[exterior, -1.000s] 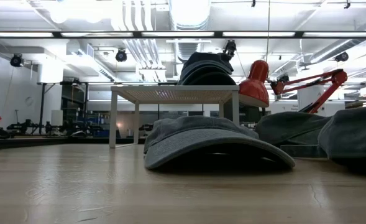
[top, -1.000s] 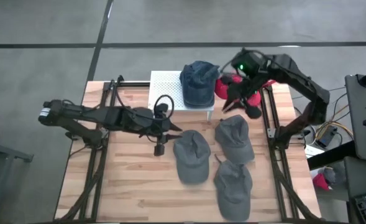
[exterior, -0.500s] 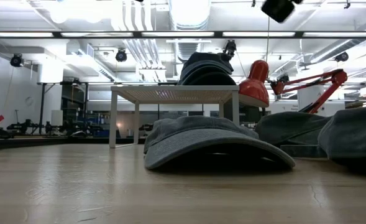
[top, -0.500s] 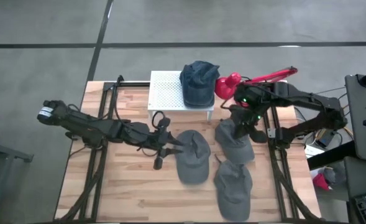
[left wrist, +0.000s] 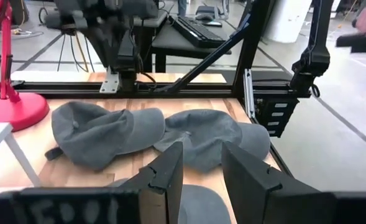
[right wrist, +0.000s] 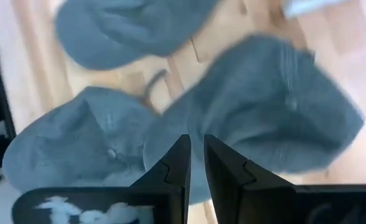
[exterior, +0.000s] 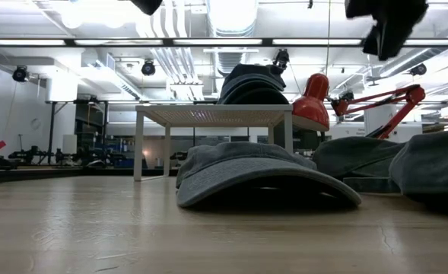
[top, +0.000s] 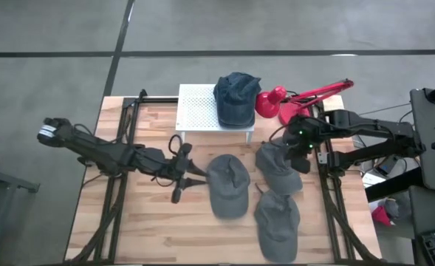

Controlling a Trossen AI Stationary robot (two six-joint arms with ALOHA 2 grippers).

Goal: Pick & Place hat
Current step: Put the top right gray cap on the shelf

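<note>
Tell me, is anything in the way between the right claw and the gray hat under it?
Nothing visible is. The right gripper hangs just above the gray hat, with only air between them, and its narrow fingers hold nothing.

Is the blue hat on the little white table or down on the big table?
On the little white table. The blue hat sits on its top at one end, while three grey hats lie below on the wooden table.

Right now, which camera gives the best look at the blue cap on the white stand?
The high view: the blue cap shows whole on the white stand. The low view catches it only edge-on above the stand top. Neither wrist view shows it.
</note>
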